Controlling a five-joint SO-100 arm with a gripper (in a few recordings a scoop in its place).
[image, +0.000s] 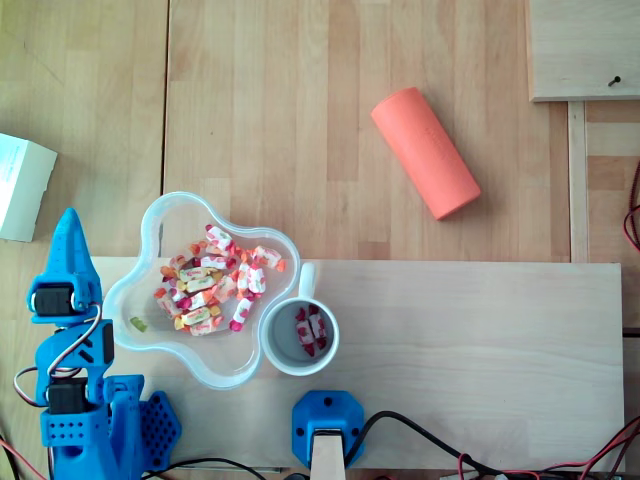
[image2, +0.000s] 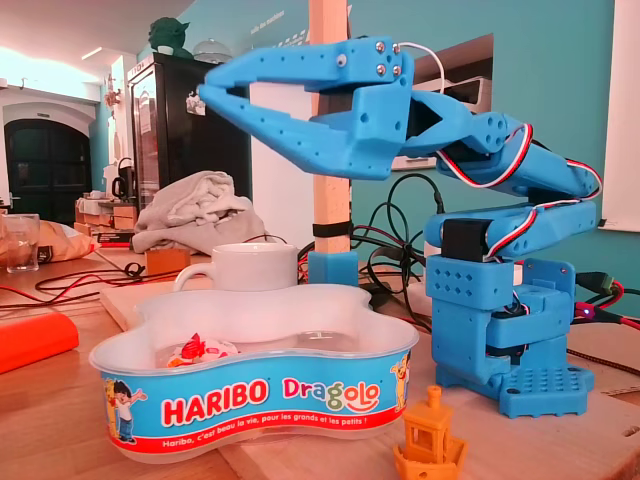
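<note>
A little orange toy boat (image2: 430, 440) sits right at the front in the fixed view, on a pale wooden board (image: 480, 340). Just beside it stands a see-through tub (image2: 250, 395) with a bumpy edge. The tub holds a pile of sweets (image: 215, 280) in red, white and yellow wrappers.

The blue gripper (image2: 207, 95) hangs high in the air. In the overhead view its pointy tip (image: 70, 222) is just past the left edge of the tub, not over the sweets. Its jaws look closed, with the tips together, and there is nothing between them.

A white cup (image: 270, 322) touches the right side of the tub, and two sweets (image: 310, 330) lie inside it. Well apart, up on the table (image: 250, 120), lies an orange tube (image: 425, 152). A white box (image: 22, 185) sits at the left edge.

This looks like a waiting step, with nothing grabbed. To pick up a sweet from here, the gripper would need to swing over the pile, open its jaws wide, and go down slowly. It would need care to close on just one wrapper without bumping the wall of the tub.
</note>
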